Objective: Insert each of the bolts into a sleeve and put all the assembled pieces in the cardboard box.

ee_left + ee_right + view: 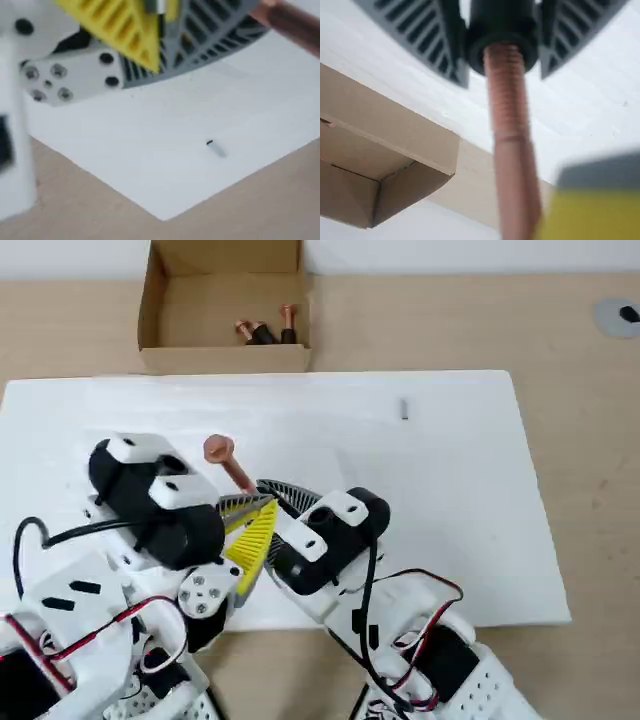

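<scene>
A copper bolt [230, 465] hangs above the white mat, its head pointing away from the arms. Its threaded shank [510, 130] runs into a black sleeve [502, 30], and my grey right gripper [285, 498] is shut on that sleeve. My yellow left gripper [255, 512] sits tight against the right one, just beside the bolt's shank [292, 22]. A small light-grey piece [404, 409] lies alone on the mat farther back right, also in the left wrist view [216, 148]. The cardboard box [225, 358] stands at the back and holds assembled bolts [265, 332].
The white mat [450, 530] covers most of the wooden table, with bare room on its right half. A grey disc [618, 316] sits at the table's far right. The box's corner [375, 165] lies beyond the bolt in the right wrist view.
</scene>
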Robot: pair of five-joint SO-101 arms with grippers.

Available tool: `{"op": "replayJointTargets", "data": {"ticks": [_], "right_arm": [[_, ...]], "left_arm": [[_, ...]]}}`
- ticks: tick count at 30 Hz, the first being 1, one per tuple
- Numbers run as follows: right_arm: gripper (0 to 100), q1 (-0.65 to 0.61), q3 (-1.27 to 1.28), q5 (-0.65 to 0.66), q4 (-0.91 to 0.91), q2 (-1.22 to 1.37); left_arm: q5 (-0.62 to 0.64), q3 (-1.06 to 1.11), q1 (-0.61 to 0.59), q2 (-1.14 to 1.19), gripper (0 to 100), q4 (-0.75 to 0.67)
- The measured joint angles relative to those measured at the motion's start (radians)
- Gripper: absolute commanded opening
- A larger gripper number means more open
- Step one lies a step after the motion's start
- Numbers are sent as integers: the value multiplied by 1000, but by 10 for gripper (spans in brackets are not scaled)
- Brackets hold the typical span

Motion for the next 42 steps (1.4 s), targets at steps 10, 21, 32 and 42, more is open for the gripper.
{"op": "replayJointTargets", "data": {"ticks": [10,21,32,42], "right_arm": [[9,0,0,0,0,0],[9,0,0,0,0,0],[9,2,0,0,0,0],[9,2,0,0,0,0]], "left_arm": [[-8,-66,-107,0,102,-2],[163,-310,-190,-2,114,89],[169,-109,-402,-2,168,104],[169,147,-402,8,167,-107]]}}
